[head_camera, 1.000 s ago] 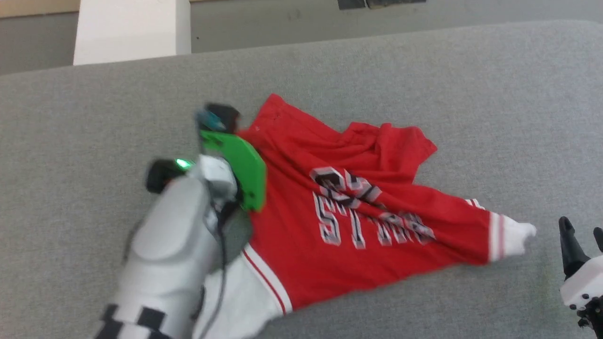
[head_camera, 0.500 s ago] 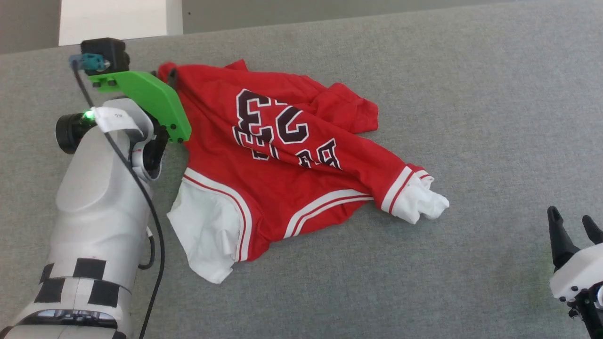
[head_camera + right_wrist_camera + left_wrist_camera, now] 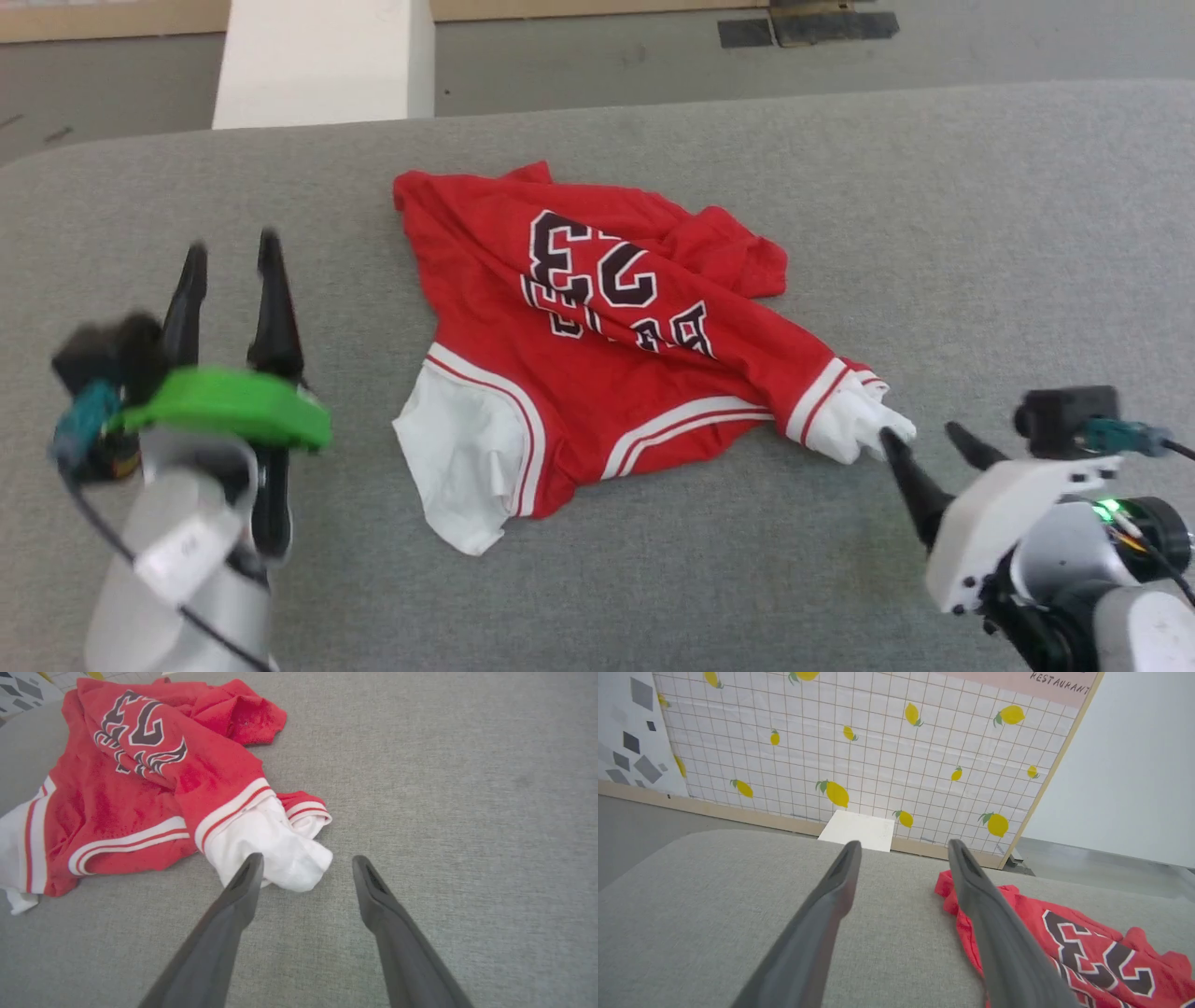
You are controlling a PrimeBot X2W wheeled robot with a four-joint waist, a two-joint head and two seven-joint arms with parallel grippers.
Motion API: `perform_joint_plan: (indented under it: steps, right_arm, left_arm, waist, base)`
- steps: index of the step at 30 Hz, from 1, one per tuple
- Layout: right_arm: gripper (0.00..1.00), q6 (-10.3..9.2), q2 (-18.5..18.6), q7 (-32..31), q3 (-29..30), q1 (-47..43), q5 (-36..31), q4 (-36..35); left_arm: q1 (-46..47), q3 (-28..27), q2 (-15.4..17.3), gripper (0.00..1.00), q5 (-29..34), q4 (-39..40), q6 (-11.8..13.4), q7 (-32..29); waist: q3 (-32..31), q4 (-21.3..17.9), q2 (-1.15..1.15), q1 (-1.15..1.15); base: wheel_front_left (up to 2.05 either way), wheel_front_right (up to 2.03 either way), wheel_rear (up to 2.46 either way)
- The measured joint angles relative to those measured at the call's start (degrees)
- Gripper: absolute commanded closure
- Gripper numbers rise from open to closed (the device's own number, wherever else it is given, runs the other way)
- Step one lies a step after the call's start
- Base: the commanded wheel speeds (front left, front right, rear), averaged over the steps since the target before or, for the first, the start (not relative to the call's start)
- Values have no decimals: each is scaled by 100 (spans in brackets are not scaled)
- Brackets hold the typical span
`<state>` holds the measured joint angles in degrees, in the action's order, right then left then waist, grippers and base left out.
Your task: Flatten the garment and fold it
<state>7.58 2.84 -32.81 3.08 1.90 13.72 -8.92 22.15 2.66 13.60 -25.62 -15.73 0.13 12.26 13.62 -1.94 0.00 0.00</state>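
Both our grippers were open and empty, left gripper (image 3: 233, 245) apart from the red shirt (image 3: 579, 373), right gripper (image 3: 918, 431) beside its white sleeve (image 3: 845, 425)

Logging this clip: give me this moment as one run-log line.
stage: flatten | garment: crumpled, print up | left gripper: open, apart from garment | right gripper: open, by white sleeve

Matt cloth garment (image 3: 597, 373), felt-like table (image 3: 934, 233)

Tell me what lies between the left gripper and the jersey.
Bare grey fabric surface, as the head view shows, lies between the left gripper and the red jersey.
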Motion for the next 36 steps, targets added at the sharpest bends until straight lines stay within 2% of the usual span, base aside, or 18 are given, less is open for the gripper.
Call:
perform_joint_plan:
  steps: [5,14,15,16,17,23,26,32,36]
  right_arm:
    - [0,0,1,-569,-241,350,-319,229]
    - [0,0,3,-970,-364,751,-654,1037]
    - [8,0,3,-1036,-389,756,-613,1084]
    - [75,0,1,-1077,-420,756,-610,1106]
    - [100,0,0,-1079,-442,758,-603,1110]
    - [100,0,1,-1055,-404,774,-498,1042]
    - [100,0,2,-994,-271,772,-471,917]
    - [100,0,4,-955,-57,733,-465,760]
    - [100,0,3,-964,-42,726,-465,684]
  left_arm:
    - [-885,-19,-171,0,-9,677,232,36]
    - [-1218,41,-268,0,-43,1129,372,-156]
    - [-1226,58,-265,0,-43,1151,372,-170]
    - [-1235,68,-261,0,-43,1170,372,-208]
    - [-1254,85,-260,0,-44,1187,371,-225]
    - [-1336,201,-255,0,-133,1339,401,-681]
    - [-1418,404,-256,0,-268,1607,413,-1432]
    - [-1514,1021,-160,0,-525,2098,582,-3410]
    - [-1477,1333,-18,0,-495,1946,592,-4156]
  waist:
    - [-54,194,0,0]
    - [45,437,0,0]
    - [61,449,0,0]
    - [75,454,0,0]
    - [87,456,0,0]
    - [51,402,0,0]
    - [-8,380,0,0]
    - [-81,392,0,0]
    - [-41,403,0,0]
  base:
    - [0,0,0]
    - [0,0,0]
    - [0,0,0]
    - [0,0,0]
    - [0,0,0]
    - [0,0,0]
    - [0,0,0]
    - [0,0,0]
    - [0,0,0]
